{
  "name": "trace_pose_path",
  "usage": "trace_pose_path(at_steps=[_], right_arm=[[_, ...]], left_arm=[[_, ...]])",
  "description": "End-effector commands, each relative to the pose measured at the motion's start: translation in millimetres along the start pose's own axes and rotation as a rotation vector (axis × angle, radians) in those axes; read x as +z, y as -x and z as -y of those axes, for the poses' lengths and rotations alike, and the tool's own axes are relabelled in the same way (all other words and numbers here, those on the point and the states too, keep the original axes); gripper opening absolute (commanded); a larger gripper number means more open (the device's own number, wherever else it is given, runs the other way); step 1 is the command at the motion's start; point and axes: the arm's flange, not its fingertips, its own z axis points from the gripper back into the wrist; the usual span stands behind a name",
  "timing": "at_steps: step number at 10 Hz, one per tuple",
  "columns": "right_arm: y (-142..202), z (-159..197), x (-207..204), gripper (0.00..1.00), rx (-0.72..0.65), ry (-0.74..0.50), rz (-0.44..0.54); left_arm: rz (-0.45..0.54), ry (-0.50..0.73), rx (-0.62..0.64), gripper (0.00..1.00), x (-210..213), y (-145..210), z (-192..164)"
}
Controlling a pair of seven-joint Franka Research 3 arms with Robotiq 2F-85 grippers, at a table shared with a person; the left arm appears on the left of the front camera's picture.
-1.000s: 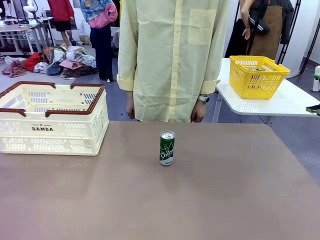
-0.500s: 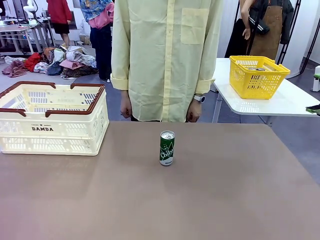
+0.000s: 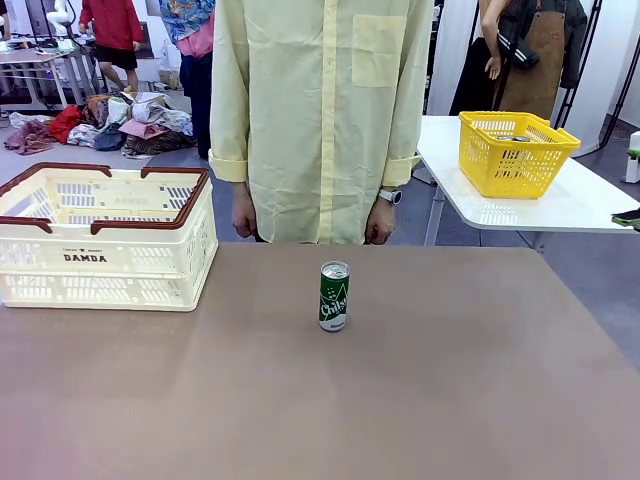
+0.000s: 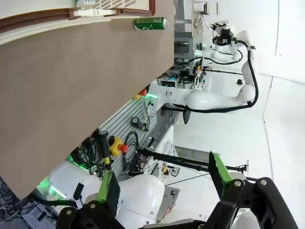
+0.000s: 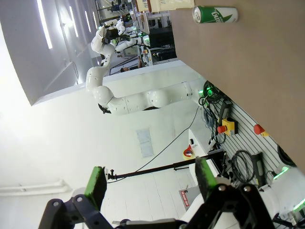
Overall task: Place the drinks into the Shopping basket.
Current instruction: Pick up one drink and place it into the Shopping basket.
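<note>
Left wrist view: my left claw [image 4: 161, 167] hangs clear of the brown worktop [image 3: 450, 390], green-padded fingers apart, nothing between them. The right claw [image 5: 150, 167] is likewise spread and empty. Both are well away from the slim green drink can with white lettering and silver top [image 3: 334, 296]. It stands upright near the worktop's middle, well apart from the cream-white slotted plastic shopping basket with brown rim [image 3: 150, 265] at the far left.

Hazards, as I judge them:
- The can is tall and narrow, so an off-centre finger could topple it and set it rolling.
- A low carry could strike the basket's rim.
- The person in a pale yellow shirt [image 3: 320, 120] stands at the far edge, hands hanging near the reach path.
- The smaller yellow plastic basket [image 3: 515, 150] on the neighbouring white table is the wrong target.

Count: two claws, one can, one cream basket, one yellow basket, one person at the worktop.
</note>
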Motion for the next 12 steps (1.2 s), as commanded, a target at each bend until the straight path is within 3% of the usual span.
trace_pose_path(at_steps=[1,10,11,12], right_arm=[[-2.3,-6.9,-1.2,1.00,-0.014,-0.009,0.006],[-2.3,-6.9,-1.2,1.00,-0.014,-0.009,0.006],[-2.3,-6.9,-1.2,1.00,-0.014,-0.009,0.006],[-2.3,-6.9,-1.2,1.00,-0.014,-0.009,0.006]], left_arm=[[-0.003,-0.005,0.013,1.00,1.6,2.0,-1.9],[-0.001,0.002,0.004,1.00,-0.4,-1.2,-2.4],[0.091,-0.006,0.135,1.00,-8.1,11.8,20.0],[0.162,-0.060,0.182,1.00,-28.7,21.8,61.1]])
